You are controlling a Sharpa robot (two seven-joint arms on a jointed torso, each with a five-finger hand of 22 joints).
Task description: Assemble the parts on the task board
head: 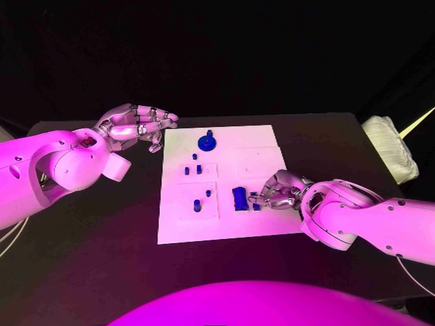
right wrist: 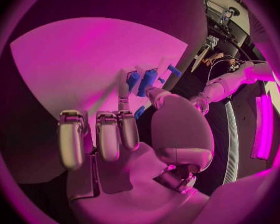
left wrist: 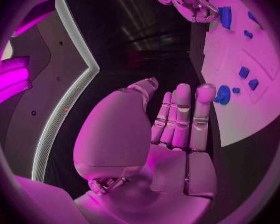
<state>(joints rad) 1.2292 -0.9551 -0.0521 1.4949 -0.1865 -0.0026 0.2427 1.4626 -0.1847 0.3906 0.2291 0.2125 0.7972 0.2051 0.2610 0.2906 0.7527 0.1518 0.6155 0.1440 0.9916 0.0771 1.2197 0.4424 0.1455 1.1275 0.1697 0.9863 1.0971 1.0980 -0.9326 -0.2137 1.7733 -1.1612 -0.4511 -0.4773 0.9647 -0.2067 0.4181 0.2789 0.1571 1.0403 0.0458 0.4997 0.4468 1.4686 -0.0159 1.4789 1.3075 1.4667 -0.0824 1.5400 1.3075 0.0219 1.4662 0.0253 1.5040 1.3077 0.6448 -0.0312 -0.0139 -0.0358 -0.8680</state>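
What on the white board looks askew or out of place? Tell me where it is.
Nothing stands out. The small blue pieces sit on the white board: a round knob at the far end, pegs in the middle, a larger block by the right hand. The left hand is off the board.

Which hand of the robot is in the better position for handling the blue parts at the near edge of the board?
The right hand: it is already at the large blue block on the task board. The left hand hangs beyond the board's far left corner, holding nothing.

right robot hand [head: 276, 191] hiding small part
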